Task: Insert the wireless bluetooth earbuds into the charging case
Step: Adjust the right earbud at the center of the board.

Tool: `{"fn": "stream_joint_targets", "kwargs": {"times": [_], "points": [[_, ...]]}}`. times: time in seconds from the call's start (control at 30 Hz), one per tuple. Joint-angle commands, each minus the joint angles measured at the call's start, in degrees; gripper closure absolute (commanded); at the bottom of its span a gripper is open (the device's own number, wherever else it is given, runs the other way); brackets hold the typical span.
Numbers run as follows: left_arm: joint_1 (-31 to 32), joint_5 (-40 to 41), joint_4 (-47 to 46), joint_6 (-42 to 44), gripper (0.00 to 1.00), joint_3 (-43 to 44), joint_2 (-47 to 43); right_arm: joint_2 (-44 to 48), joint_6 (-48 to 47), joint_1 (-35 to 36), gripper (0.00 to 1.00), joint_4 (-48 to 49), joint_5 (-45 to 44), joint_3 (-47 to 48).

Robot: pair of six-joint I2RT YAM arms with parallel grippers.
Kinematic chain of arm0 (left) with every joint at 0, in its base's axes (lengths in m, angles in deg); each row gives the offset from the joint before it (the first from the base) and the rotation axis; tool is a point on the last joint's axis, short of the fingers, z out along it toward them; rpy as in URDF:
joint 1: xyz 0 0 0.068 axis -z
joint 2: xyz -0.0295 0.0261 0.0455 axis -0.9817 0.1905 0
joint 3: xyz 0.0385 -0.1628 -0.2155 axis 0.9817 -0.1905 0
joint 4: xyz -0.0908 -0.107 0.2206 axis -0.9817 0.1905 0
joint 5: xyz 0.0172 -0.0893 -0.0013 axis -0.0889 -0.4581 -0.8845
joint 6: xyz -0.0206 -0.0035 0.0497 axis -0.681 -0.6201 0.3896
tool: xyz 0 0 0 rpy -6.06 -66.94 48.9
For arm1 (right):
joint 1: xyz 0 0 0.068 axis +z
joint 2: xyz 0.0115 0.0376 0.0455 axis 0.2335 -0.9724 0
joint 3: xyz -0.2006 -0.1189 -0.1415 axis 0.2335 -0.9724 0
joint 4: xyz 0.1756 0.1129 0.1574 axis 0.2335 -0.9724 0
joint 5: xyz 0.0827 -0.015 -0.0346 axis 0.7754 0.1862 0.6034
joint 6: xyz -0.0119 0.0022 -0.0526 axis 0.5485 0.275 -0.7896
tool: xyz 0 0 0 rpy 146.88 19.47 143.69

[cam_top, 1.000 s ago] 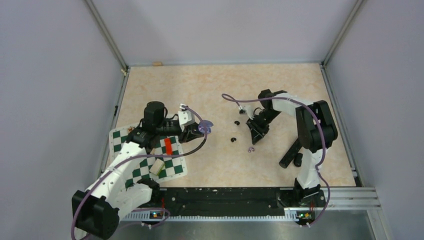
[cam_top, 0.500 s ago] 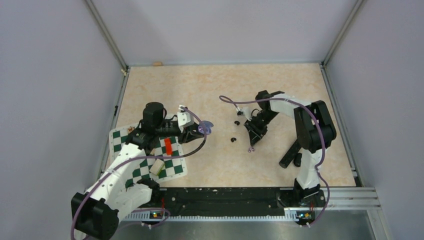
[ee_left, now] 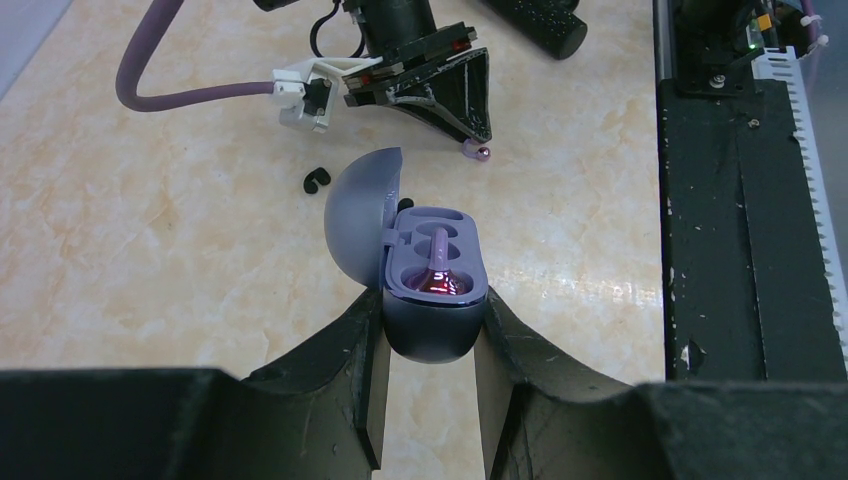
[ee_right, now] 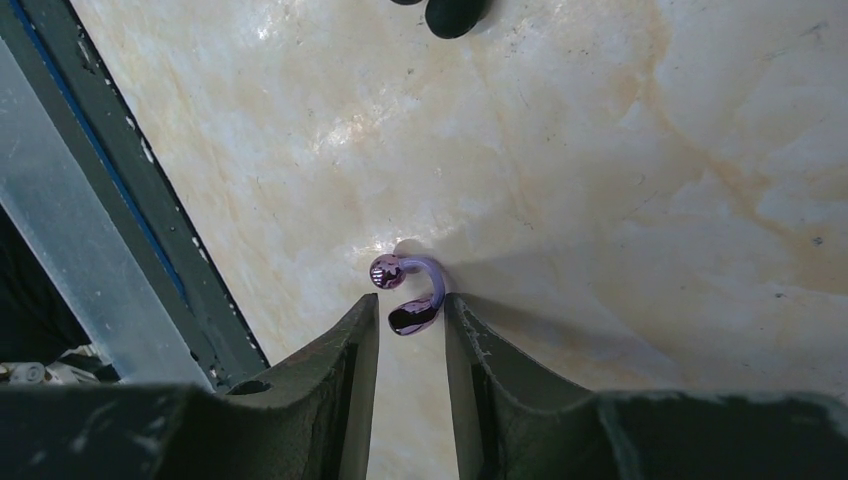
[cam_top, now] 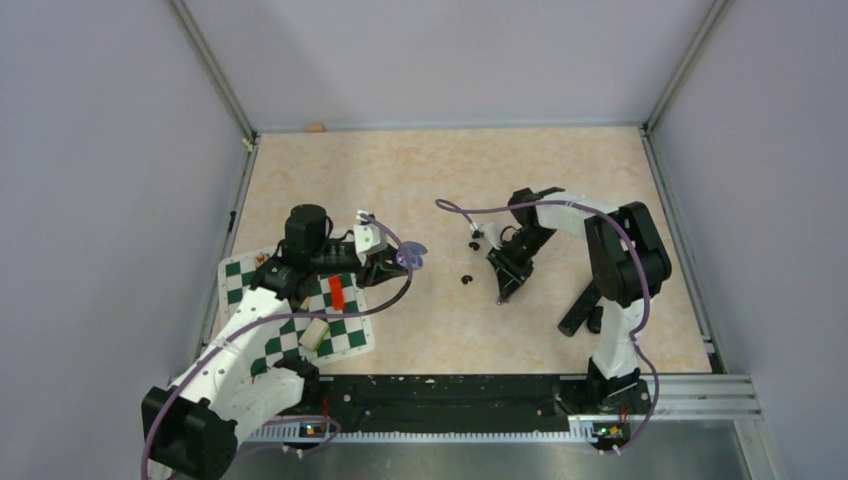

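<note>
The charging case (ee_left: 432, 330) sits clenched between the left fingers (ee_left: 355, 380), held over the marbled bench (cam_top: 430, 180) just off the right edge of a green-and-white checkered mat (cam_top: 285, 340), its hinged lid (ee_left: 358, 215) thrown open to the back. Inside the translucent purple tray, one earbud (ee_left: 438, 258) lies in a well, a red glow at its near end; the neighbouring well shows empty. The second earbud (ee_right: 412, 290), a small lilac hook with a shiny bead at one tip, lies on the bench further right, well apart from the case. The right fingers (ee_right: 470, 380) point down at it and stand narrowly apart on either side of its dark lower end, one touching its curve while a sliver of bench shows at the other, so nothing is clamped there. Two small black pieces (cam_top: 466, 279) rest on the bench between the arms, the farther one (cam_top: 474, 243) just left of the right wrist. A long black cylinder (cam_top: 578, 310) lies beside the right arm's base, and a red block (cam_top: 337, 292) and a pale block (cam_top: 315, 333) sit on the mat.
</note>
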Motion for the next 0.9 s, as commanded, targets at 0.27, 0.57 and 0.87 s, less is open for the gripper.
{"fn": "stream_joint_targets", "kwargs": {"times": [0.27, 0.57, 0.87], "points": [[-0.15, -2.13, -2.3, -0.74, 1.0, -0.02, -1.39, -1.46, -0.64, -1.3, 0.66, -0.8, 2.52, 1.86], [-0.15, -2.31, -2.35, -0.89, 1.0, 0.32, -1.14, -3.43, 0.83, -3.5, 0.71, -0.48, 5.79, 3.14], [-0.15, -2.42, -2.33, -0.98, 1.0, 0.44, -0.69, -6.17, 0.72, -3.74, 0.73, -1.75, 7.69, 4.21]]}}
